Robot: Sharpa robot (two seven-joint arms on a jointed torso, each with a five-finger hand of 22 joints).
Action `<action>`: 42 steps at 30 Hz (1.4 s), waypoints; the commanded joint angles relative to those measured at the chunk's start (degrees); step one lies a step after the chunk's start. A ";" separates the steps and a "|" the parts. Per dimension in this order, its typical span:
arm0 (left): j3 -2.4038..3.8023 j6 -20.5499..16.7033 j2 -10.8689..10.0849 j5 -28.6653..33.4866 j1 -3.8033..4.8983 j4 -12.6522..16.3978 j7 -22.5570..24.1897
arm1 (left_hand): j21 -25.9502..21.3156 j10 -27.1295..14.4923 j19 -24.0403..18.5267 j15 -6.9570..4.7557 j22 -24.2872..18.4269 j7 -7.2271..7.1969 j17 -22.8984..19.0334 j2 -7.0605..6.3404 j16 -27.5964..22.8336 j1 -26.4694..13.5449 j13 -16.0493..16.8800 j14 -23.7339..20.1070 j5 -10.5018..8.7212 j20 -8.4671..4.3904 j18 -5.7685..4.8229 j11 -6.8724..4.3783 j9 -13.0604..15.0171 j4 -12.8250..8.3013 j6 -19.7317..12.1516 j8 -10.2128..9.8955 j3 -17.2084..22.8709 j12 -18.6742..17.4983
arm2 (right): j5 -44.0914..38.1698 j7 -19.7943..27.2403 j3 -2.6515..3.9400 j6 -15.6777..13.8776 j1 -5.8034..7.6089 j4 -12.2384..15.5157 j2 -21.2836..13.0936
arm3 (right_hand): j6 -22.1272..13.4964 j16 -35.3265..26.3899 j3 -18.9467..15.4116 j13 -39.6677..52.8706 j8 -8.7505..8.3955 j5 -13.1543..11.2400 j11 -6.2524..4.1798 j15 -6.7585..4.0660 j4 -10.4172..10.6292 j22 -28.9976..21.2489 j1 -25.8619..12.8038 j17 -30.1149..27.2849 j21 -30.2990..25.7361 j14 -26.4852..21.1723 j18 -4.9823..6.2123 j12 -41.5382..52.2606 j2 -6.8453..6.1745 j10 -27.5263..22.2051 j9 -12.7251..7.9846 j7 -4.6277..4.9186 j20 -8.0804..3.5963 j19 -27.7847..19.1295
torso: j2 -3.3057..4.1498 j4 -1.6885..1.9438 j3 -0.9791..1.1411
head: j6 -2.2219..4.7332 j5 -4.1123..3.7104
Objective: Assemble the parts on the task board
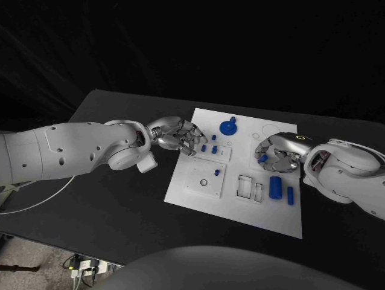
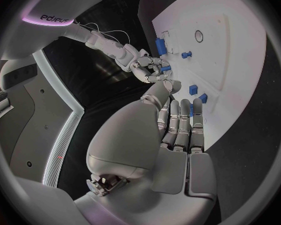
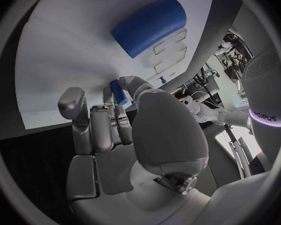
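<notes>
The white task board (image 1: 236, 205) lies mid-table. My right hand (image 1: 277, 153) hovers over its right side and pinches a small blue peg (image 3: 117, 92) between thumb and a finger; the same peg (image 1: 263, 159) shows under that hand. A thick blue cylinder (image 1: 275, 183) and a thin blue pin (image 1: 290, 193) lie on the board just nearer than it. My left hand (image 1: 178, 134) is over the board's far left edge, fingers stretched out (image 2: 179, 119), holding nothing. Small blue parts (image 1: 213, 148) stand just beyond its fingertips. A round blue knob (image 1: 229, 127) sits at the far edge.
A raised square plate with a round hole (image 1: 204, 181) and two rectangular frames (image 1: 249, 186) occupy the board's near half. Black table (image 1: 105, 205) surrounds the board. The left forearm (image 1: 70, 151) spans the table's left side.
</notes>
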 commanded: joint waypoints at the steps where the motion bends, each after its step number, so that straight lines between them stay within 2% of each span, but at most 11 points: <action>1: 0.03 1.11 0.02 0.05 0.01 0.18 0.05 | 0.21 0.47 0.06 0.00 1.07 0.19 -0.09 0.22 -0.19 -0.49 -0.06 0.46 -0.28 0.41 0.43 -0.04 -0.09 0.36 -0.13 0.19 0.11 -0.28 | -1.31 -1.44 -0.04 0.92 -0.14 0.21 -0.03 | -0.55 -0.14 0.01 0.16 0.38 0.21 0.00 -0.20 -0.29 6.21 -0.16 1.56 -0.07 -0.20 -0.28 0.22 0.04 0.20 0.25 0.05 -0.31 -0.21 | -0.02 -0.01 0.03 | 0.01 -0.01; 7: 0.03 1.37 0.03 0.05 0.01 0.16 -0.20 | 0.21 0.46 0.17 0.04 1.04 0.19 -0.16 0.19 -0.22 -0.59 -0.15 0.46 -0.32 0.50 0.42 0.00 -0.13 0.46 -0.17 0.22 0.09 -0.34 | -1.61 -1.64 -0.03 0.81 -0.15 0.69 -0.16 | -0.70 -0.20 0.33 0.53 0.83 -0.38 -0.16 -0.31 -0.66 6.14 -0.54 1.40 -0.18 -0.26 -0.25 0.70 0.16 0.39 1.21 -0.05 -0.39 -0.32 | -0.01 0.00 0.00 | 0.01 0.15; 10: 0.03 1.50 0.10 0.05 0.01 0.12 -0.27 | 0.22 0.45 0.18 0.05 1.04 0.19 -0.16 0.19 -0.22 -0.60 -0.16 0.47 -0.32 0.50 0.42 0.00 -0.13 0.47 -0.17 0.22 0.09 -0.35 | -1.77 -1.57 -0.03 0.57 -0.16 0.85 -0.27 | -0.46 -0.30 0.59 1.02 1.58 -0.72 -0.45 -0.57 -1.21 6.15 -0.61 1.19 -0.10 -0.34 -0.25 1.39 0.30 0.79 2.37 -0.07 -0.55 -0.29 | -0.02 0.00 -0.02 | 0.01 0.07; 14: 0.03 1.68 0.17 0.05 0.01 0.06 -0.39 | 0.22 0.45 0.21 0.06 1.03 0.20 -0.18 0.19 -0.23 -0.62 -0.19 0.47 -0.32 0.53 0.42 0.00 -0.14 0.49 -0.17 0.24 0.09 -0.37 | -1.87 -1.34 -0.03 -0.12 -0.15 0.93 -0.43 | 0.08 -0.25 0.86 1.84 3.44 -0.69 -1.12 -1.14 -2.18 6.24 -0.50 1.11 0.32 -0.25 -0.30 2.66 0.67 1.81 5.02 0.11 -1.01 -0.09 | -0.02 0.01 -0.01 | 0.01 0.20; 20: 0.03 1.85 0.15 0.05 0.01 0.04 -0.62 | 0.22 0.46 0.35 0.08 1.00 0.27 -0.25 0.26 -0.25 -0.68 -0.28 0.48 -0.35 0.61 0.42 -0.01 -0.16 0.61 -0.11 0.33 0.11 -0.41 | -2.06 -0.93 -0.02 -0.93 -0.12 1.04 -0.70 | 2.08 -0.11 1.48 3.15 7.84 -0.10 -2.01 -1.99 -3.59 6.46 -0.29 1.10 1.34 0.00 -0.47 4.75 1.32 3.72 10.82 0.21 -1.86 0.34 | -0.02 0.01 0.00 | 0.01 0.12; 23: 0.03 1.85 0.15 0.05 0.01 0.03 -0.69 | 0.23 0.48 0.43 0.09 0.99 0.29 -0.28 0.30 -0.26 -0.70 -0.32 0.50 -0.37 0.65 0.43 -0.01 -0.18 0.67 -0.08 0.37 0.13 -0.43 | -2.09 -0.67 -0.02 -1.34 -0.05 1.21 -0.86 | 2.22 -0.37 1.97 3.46 8.59 -0.09 -2.20 -2.15 -3.92 6.53 -0.26 0.74 1.70 -0.16 -0.51 5.34 1.37 4.48 12.23 0.11 -2.05 0.45 | -0.02 0.00 0.00 | 0.01 0.12; 30: 0.02 1.84 0.25 0.05 0.01 -0.01 -0.79 | 0.26 0.55 0.58 0.10 0.98 0.32 -0.33 0.39 -0.26 -0.73 -0.40 0.53 -0.43 0.72 0.44 0.00 -0.21 0.78 -0.05 0.44 0.16 -0.44 | -1.70 -0.09 0.01 -2.17 0.83 2.11 -1.48 | 2.25 -1.06 2.40 3.58 8.70 -0.20 -2.32 -2.17 -4.06 6.46 -0.35 -0.10 1.45 -0.71 -0.46 5.61 1.37 4.99 12.82 0.10 -2.14 0.18 | -0.01 0.02 -0.03 | 0.01 -0.21; 34: 0.02 1.74 0.28 0.05 0.01 -0.03 -0.82 | 0.26 0.55 0.58 0.10 0.98 0.32 -0.33 0.39 -0.26 -0.73 -0.40 0.53 -0.43 0.72 0.44 0.00 -0.21 0.78 -0.05 0.44 0.16 -0.44 | -1.10 -0.14 0.01 -2.21 1.48 2.66 -1.85 | 2.40 -1.17 2.49 3.59 8.73 -0.34 -2.36 -2.18 -4.00 6.47 -0.52 -0.22 1.52 -0.80 -0.49 5.68 1.35 5.19 12.97 0.06 -2.15 0.15 | -0.02 0.00 -0.02 | 0.01 -0.09; 42: 0.02 1.88 0.31 0.05 0.01 -0.16 -1.03 | 0.26 0.61 0.64 0.12 0.97 0.33 -0.36 0.44 -0.26 -0.77 -0.45 0.56 -0.48 0.75 0.46 0.02 -0.23 0.87 -0.03 0.48 0.17 -0.44 | 0.94 -0.94 0.01 -0.51 3.06 4.18 -2.65 | 2.52 -1.57 2.69 3.44 8.63 -0.94 -2.40 -2.18 -3.75 6.43 -1.09 -0.70 1.41 -1.14 -0.49 5.49 1.23 5.27 13.24 -0.10 -2.15 -0.07 | -0.05 -0.03 -0.02 | 0.01 0.12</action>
